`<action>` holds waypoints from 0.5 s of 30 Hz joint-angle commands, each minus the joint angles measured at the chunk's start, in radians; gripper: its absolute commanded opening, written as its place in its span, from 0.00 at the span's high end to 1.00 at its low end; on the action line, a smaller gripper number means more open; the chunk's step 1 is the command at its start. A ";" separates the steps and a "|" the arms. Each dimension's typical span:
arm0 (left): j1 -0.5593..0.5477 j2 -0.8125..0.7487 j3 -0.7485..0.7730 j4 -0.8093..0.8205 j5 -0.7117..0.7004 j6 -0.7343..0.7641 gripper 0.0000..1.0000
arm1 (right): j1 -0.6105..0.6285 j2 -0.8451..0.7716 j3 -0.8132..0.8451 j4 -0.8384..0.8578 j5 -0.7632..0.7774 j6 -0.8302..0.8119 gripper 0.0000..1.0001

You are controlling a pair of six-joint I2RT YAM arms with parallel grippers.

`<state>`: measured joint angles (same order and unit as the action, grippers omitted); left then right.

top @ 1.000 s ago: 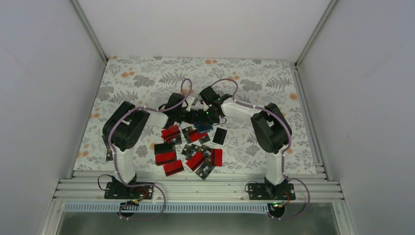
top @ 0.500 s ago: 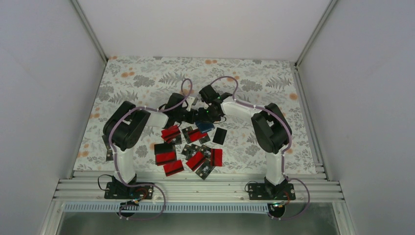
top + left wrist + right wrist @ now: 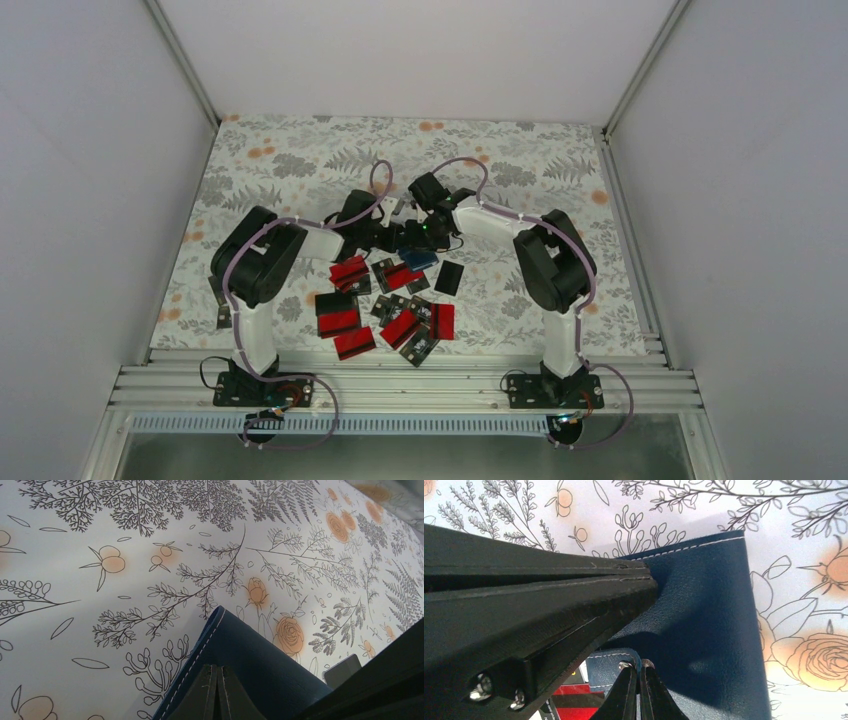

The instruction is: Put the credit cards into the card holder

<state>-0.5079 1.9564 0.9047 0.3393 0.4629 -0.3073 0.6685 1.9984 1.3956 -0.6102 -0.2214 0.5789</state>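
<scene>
Card holder (image 3: 709,620) in left pincer (image 3: 216,672); also right pincer (image 3: 640,667).

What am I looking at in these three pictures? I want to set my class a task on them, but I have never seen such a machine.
These are two robot arms bolted at the near edge of a flower-patterned table. The wide picture is taken from above and behind them; the other two come from a small camera on each wrist. Many small cards, mostly red and black, lie loose on the table. The left gripper and the right gripper are both shut on the dark blue card holder.
</scene>
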 commanded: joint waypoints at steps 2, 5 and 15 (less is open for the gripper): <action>0.001 0.077 -0.047 -0.171 -0.073 0.004 0.97 | -0.004 0.039 -0.011 -0.026 -0.017 0.023 0.96; 0.002 0.075 -0.049 -0.168 -0.072 0.004 0.98 | -0.005 0.046 -0.017 -0.048 0.021 0.029 0.96; 0.001 0.080 -0.049 -0.164 -0.070 0.002 0.98 | -0.009 -0.020 0.026 -0.059 0.085 0.023 0.96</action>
<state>-0.5076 1.9568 0.9047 0.3408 0.4660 -0.3073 0.6647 2.0094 1.3964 -0.6167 -0.2211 0.5991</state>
